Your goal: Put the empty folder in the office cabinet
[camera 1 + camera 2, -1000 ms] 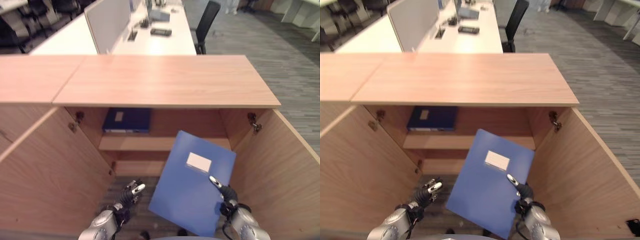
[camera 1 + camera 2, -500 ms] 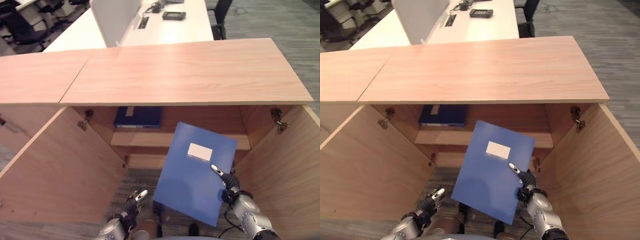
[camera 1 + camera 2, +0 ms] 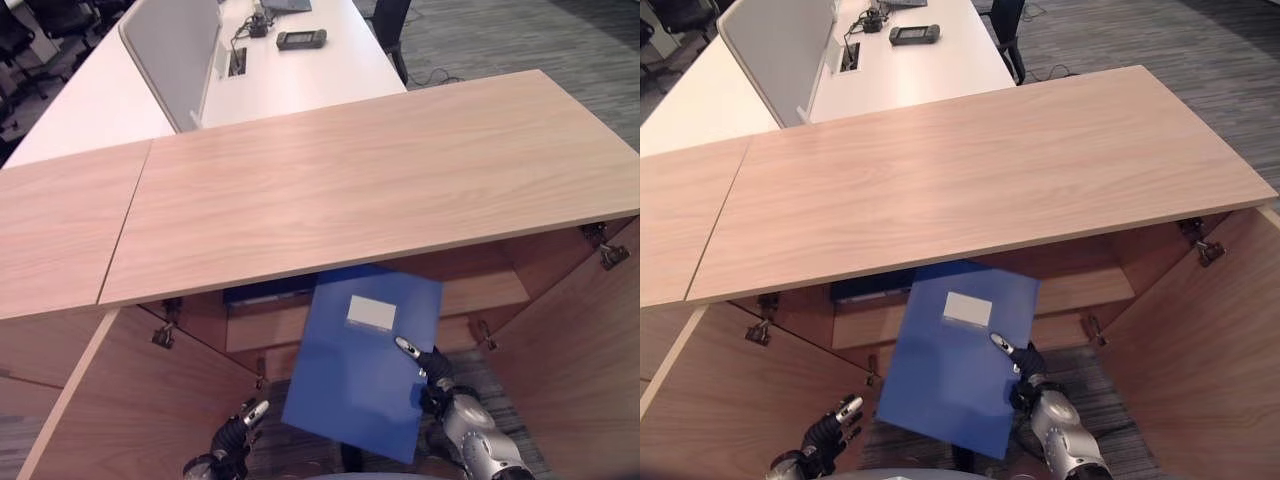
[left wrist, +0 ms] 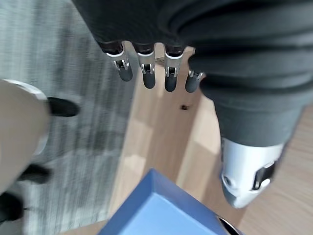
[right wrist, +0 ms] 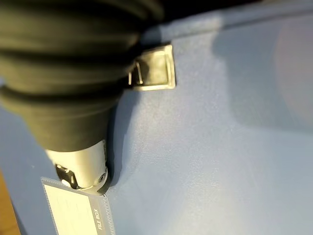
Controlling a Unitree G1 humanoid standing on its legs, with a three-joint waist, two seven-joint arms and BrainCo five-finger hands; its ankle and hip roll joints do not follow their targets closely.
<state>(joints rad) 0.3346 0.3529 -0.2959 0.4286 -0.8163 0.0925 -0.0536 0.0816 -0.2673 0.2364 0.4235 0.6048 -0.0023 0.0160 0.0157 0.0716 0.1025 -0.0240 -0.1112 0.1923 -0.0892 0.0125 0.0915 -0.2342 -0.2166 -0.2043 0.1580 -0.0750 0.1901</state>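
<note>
Blue folder (image 3: 355, 370): flat, plain cover, white label pocket near upper edge, tilted, top edge under cabinet (image 3: 380, 180) top, before shelf. Right hand (image 3: 428, 368) pinches its right edge, thumb on cover. Left hand (image 3: 240, 424) low, fingers relaxed, empty.

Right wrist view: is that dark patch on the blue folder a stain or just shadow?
Right wrist view: the dark patch on the folder is a soft-edged shadow beside the right hand, not a stain. Left eye view: the cabinet top overhangs and shades the folder's upper edge; the white label is still legible as a pale patch.
</note>
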